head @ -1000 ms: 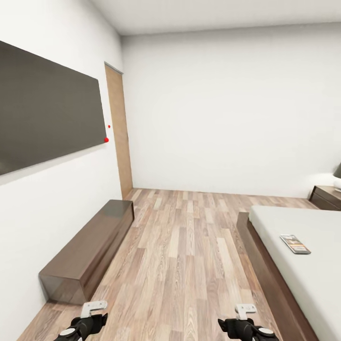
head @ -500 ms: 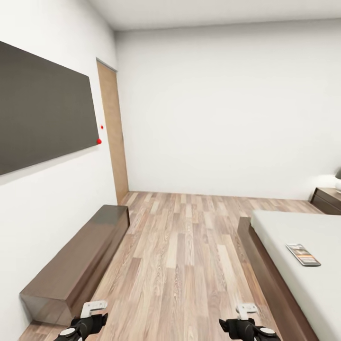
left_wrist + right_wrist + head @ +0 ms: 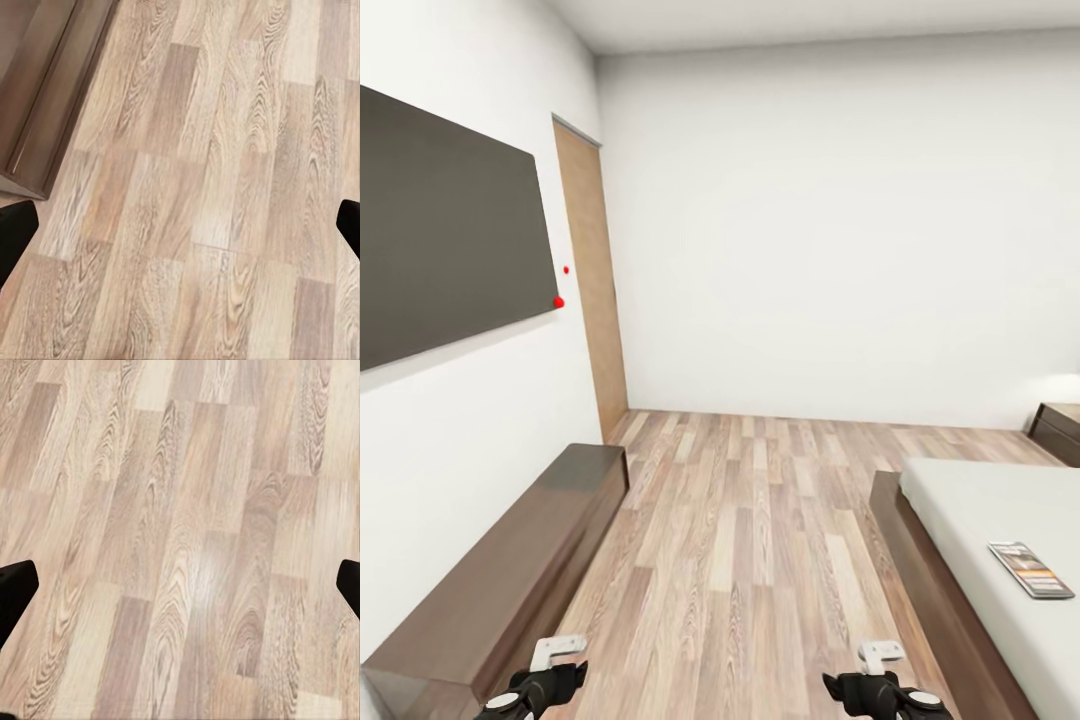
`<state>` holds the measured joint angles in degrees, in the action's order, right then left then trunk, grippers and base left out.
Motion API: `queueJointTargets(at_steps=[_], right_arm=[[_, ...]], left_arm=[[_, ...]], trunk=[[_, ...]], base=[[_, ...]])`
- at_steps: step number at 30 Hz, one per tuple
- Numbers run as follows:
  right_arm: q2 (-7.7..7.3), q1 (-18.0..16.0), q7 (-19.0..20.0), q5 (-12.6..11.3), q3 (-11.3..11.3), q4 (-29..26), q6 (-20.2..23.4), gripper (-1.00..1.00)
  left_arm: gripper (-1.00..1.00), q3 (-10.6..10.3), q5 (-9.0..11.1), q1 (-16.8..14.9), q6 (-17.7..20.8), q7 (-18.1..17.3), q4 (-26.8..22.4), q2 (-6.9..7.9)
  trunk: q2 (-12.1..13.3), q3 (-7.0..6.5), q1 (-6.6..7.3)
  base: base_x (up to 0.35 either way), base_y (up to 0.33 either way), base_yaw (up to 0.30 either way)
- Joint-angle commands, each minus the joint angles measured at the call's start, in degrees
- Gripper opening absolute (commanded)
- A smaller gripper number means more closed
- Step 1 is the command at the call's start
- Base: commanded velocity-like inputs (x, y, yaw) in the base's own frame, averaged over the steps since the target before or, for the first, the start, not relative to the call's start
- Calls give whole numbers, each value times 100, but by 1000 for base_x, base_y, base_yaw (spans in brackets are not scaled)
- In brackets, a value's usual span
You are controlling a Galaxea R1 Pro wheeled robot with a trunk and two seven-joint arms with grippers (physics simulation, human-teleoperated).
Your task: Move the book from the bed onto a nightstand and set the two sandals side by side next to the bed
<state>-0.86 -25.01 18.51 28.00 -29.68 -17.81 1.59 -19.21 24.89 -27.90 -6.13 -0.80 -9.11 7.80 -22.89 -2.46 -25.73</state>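
Pale book [image 3: 1031,569] flat on grey-white bed [image 3: 980,500]

The bed [image 3: 980,500] bears the book [image 3: 1031,569], seemingly flat.

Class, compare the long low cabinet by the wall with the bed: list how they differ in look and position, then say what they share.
The long low cabinet stands against the wall below the dark panel, on the robot's left; the bed lies on its right. The cabinet is glossy brown all over; the bed has a pale mattress in a dark frame. The cabinet's top is bare where seen; the bed carries the book. Both are low, dark-wooded, and stand on the plank floor.
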Motion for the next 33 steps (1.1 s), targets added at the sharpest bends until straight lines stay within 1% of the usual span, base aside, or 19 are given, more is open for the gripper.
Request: queueJointTargets(at_steps=[1,23,28,33], right_arm=[[5,-2,39,39,-48,-9,17,100],[27,-3,-2,37,-38,-29,17,100],[27,-3,2,34,-41,-29,17,100],[29,-4,39,26,-41,-30,17,100]], left_arm=[[100,-48,60,-3,-20,-8,6,3],[100,-48,60,-3,-20,-8,6,-4],[100,-48,60,-2,-20,-8,6,-7],[100,-48,60,-4,-20,-8,6,-13]], trunk=[[-3,2,-5],[-3,2,-5],[-3,2,-5],[-3,2,-5]], base=[[350,0,0],[350,0,-1],[350,1,-87],[350,33,-209]])
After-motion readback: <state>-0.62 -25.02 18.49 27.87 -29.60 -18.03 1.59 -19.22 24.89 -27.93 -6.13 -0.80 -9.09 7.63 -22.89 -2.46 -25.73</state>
